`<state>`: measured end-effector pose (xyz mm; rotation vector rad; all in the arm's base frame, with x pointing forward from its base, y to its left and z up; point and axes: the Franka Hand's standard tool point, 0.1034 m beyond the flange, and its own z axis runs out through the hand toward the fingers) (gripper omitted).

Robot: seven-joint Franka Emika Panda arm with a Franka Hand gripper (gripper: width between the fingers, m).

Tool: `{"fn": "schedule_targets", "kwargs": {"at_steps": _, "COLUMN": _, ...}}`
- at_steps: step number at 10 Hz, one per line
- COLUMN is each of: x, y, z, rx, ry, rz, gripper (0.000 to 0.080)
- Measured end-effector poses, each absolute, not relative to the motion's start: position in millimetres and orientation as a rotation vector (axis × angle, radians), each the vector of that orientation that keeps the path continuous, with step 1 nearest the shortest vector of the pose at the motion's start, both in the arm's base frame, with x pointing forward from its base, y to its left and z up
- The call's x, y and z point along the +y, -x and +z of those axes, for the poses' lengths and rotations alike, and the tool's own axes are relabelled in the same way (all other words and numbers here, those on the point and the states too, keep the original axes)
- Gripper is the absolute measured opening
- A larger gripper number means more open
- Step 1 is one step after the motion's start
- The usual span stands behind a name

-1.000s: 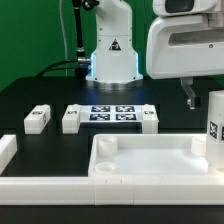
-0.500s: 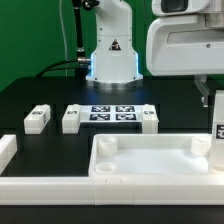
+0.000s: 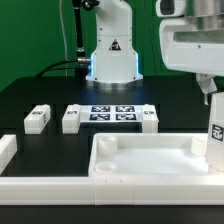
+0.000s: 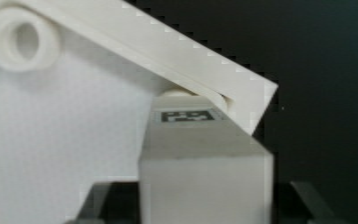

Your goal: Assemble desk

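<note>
The white tabletop (image 3: 150, 160) lies rim-up at the front of the black table, with round sockets in its corners. At its end on the exterior view's right, a white tagged leg (image 3: 215, 130) stands upright against the rim. My gripper (image 3: 212, 98) comes down on the leg from above. In the wrist view the leg (image 4: 202, 160) fills the space between the two dark fingers (image 4: 114, 205), its far end meeting the tabletop's rim corner (image 4: 229, 85). A corner socket (image 4: 19, 42) shows nearby. My gripper is shut on the leg.
Three loose white legs (image 3: 37, 119) (image 3: 72, 119) (image 3: 149, 119) lie behind the tabletop, around the marker board (image 3: 112, 112). The arm's base (image 3: 112, 55) stands at the back. White border bars (image 3: 45, 188) (image 3: 6, 152) run along the front and the exterior view's left.
The gripper has stayed in place over the leg, and its jaws have closed from wide open onto it. The leg stays at the tabletop's end.
</note>
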<state>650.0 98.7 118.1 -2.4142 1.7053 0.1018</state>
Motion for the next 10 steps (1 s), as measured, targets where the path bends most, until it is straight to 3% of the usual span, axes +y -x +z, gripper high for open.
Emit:
{"fn": "schedule_targets", "kwargs": {"at_steps": 4, "x": 99.5, "y": -648.0, "z": 117.7, "rx": 1.997, "ry": 2.132, "rz": 0.126, "gripper": 0.0291}}
{"fn": "schedule_targets", "kwargs": {"at_steps": 5, "x": 101.6, "y": -645.6, "z": 117.0, "rx": 1.902, "ry": 2.235, "rz": 0.124, "gripper": 0.037}}
{"fn": "schedule_targets", "kwargs": {"at_steps": 6, "x": 106.8, "y": -644.3, "z": 117.1, "rx": 1.732, "ry": 2.397, "rz": 0.13, "gripper": 0.0552}}
{"fn": "schedule_targets", "kwargs": {"at_steps": 7, "x": 108.1, "y": -647.0, "z": 116.6, "rx": 1.57, "ry": 2.508, "rz": 0.122, "gripper": 0.0552}}
{"fn": "schedule_targets", "kwargs": {"at_steps": 8, "x": 111.1, "y": -645.4, "z": 115.9, "rx": 1.337, "ry": 2.662, "rz": 0.115, "gripper": 0.0634}}
{"fn": "schedule_targets", "kwargs": {"at_steps": 10, "x": 110.4, "y": -645.8, "z": 115.5, "rx": 1.146, "ry": 2.747, "rz": 0.093, "gripper": 0.0645}}
